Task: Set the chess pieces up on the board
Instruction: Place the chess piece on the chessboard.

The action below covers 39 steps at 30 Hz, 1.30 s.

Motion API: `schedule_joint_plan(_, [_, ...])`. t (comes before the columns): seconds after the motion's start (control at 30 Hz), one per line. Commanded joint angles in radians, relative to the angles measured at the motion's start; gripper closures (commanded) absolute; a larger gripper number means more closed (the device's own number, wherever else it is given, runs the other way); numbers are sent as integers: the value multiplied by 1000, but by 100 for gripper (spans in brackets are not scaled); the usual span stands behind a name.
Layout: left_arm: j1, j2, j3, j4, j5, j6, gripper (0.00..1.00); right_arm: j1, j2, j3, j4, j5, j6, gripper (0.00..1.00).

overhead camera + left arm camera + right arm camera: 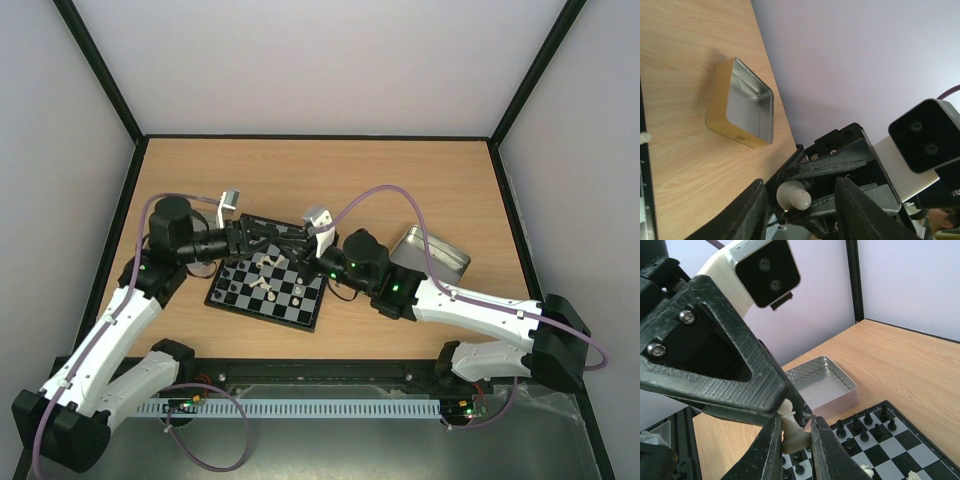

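The right pincer (796, 422) is closed on 1 white piece (791, 434) and holds it upright in the air, over the far side of the board (258, 315). The left pincer (800, 189) is open, its 2 fingers spread on either side of this piece. Black pieces (867, 417) stand on the board.

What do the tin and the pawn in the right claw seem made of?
The tin: thin sheet metal, silver, judging by its dimpled embossed wall and reflective inside. The pawn: probably moulded plastic, cream with a slight gloss and a smooth rounded surface, though painted wood cannot be ruled out.
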Motion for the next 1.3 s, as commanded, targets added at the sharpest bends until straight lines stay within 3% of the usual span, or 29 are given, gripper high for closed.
schedule_joint_plan(0.0, [-22, 15, -14, 26, 30, -25, 65, 0, -10, 28, 24, -27, -13, 88])
schedule_joint_plan(0.17, [-44, 21, -17, 19, 10, -8, 84, 0, -6, 32, 13, -32, -5, 88])
schedule_joint_plan(0.37, [-47, 3, -29, 9, -11, 4, 96, 0, -12, 26, -5, -32, 20, 85])
schedule_joint_plan(0.43, [-49, -9, -33, 5, -26, 12, 97, 0, -11, 26, -22, -20, 41, 76])
schedule_joint_plan(0.53, [-47, -26, -33, -35, -88, 44, 97, 0, -17, 19, -54, 1, 78, 56])
schedule_joint_plan(0.63, [-47, -35, -8, -135, -211, 124, 98, 0, -46, -6, -86, 56, 131, 44])
schedule_joint_plan(0.8, [-67, -43, -1, -259, -484, 236, 98, -2, -104, -21, -232, 316, 282, 41])
schedule_joint_plan(0.9, [-152, -28, -3, -296, -676, 264, 97, -41, -131, -30, -323, 449, 441, 39])
schedule_joint_plan(1.07, [-407, 35, -24, -361, -1080, 215, 98, -130, -150, -53, -435, 505, 622, 39])
schedule_joint_plan(1.27, [-675, 149, -89, -365, -1310, 100, 98, -176, -132, -78, -457, 508, 700, 39])
